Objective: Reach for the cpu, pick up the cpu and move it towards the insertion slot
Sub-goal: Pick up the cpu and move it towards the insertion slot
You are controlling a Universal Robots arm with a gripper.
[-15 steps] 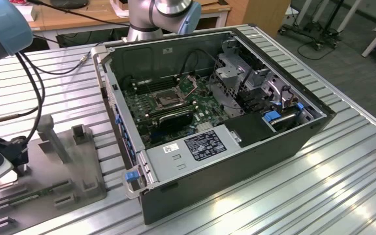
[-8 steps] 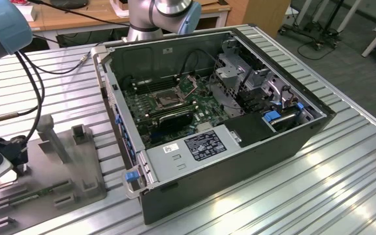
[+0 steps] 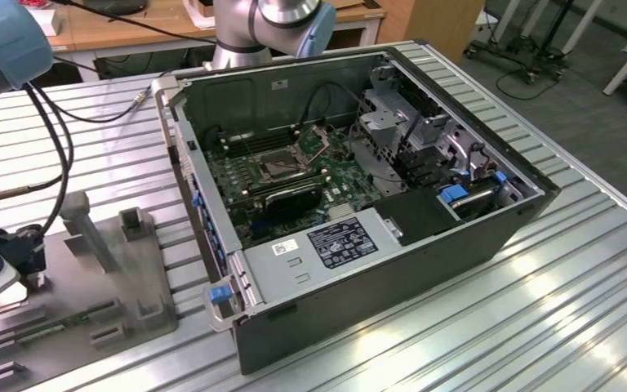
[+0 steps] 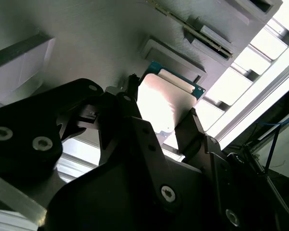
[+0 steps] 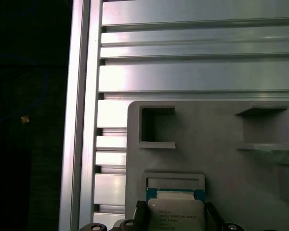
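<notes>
Clearances: table (image 3: 553, 310) to open case (image 3: 401, 269)

The case's open top leaves the insertion slot (image 3: 274, 167) free from above. The side wall (image 3: 186, 139), drive cage (image 3: 390, 122) and a looping cable (image 3: 311, 102) crowd it. On the fixture plate (image 3: 128, 327) at the table's corner, upright posts (image 3: 85, 233) stand between the case and the gripper (image 4: 161, 98), which is clamped on the cpu (image 4: 166, 103).

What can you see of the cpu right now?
The cpu is a thin flat square with a pale silvery metal face and a green board rim. It is flat over a shallow recess in the grey holder on the ribbed table. The pincer straddles two opposite edges; it grips the cpu.
</notes>
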